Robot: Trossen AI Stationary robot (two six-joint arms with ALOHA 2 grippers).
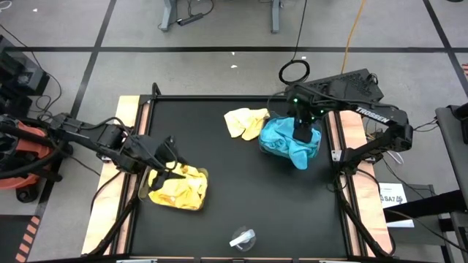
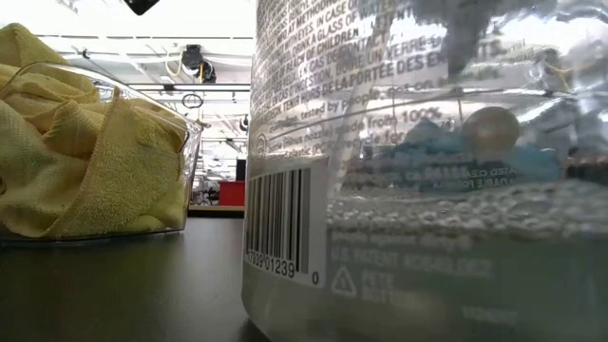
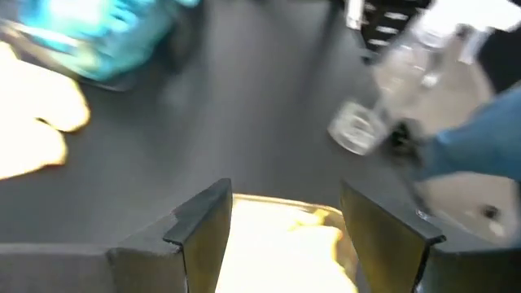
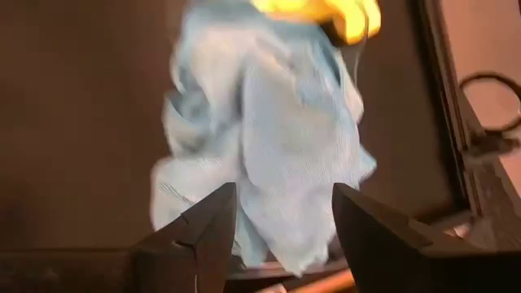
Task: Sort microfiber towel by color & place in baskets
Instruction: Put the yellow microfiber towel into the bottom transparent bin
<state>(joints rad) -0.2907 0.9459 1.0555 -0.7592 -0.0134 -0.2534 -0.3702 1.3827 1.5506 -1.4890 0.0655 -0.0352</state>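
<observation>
**Towels sorted into two heaps, one yellow left loose**

Towels in yellow [image 1: 179, 187] fill the left basket [image 1: 144, 191] near the desk's left edge; teal towels [image 1: 289, 142] are piled in the right basket [image 1: 265, 148], one hanging over its near side. A loose yellow towel [image 1: 245, 121] lies touching the teal heap's left side. The left gripper [image 1: 167, 155] hovers at the yellow heap's far edge, fingers [image 3: 203, 224] spread apart and holding nothing. The right gripper [image 1: 301, 132] stands over the teal pile, fingers [image 4: 207, 224] parted above the cloth. A clear bottle [image 1: 243, 238] lies alone near the front edge, filling the low view. Bare black desk [image 1: 241, 183] lies between the heaps. Grey floor surrounds it.
</observation>
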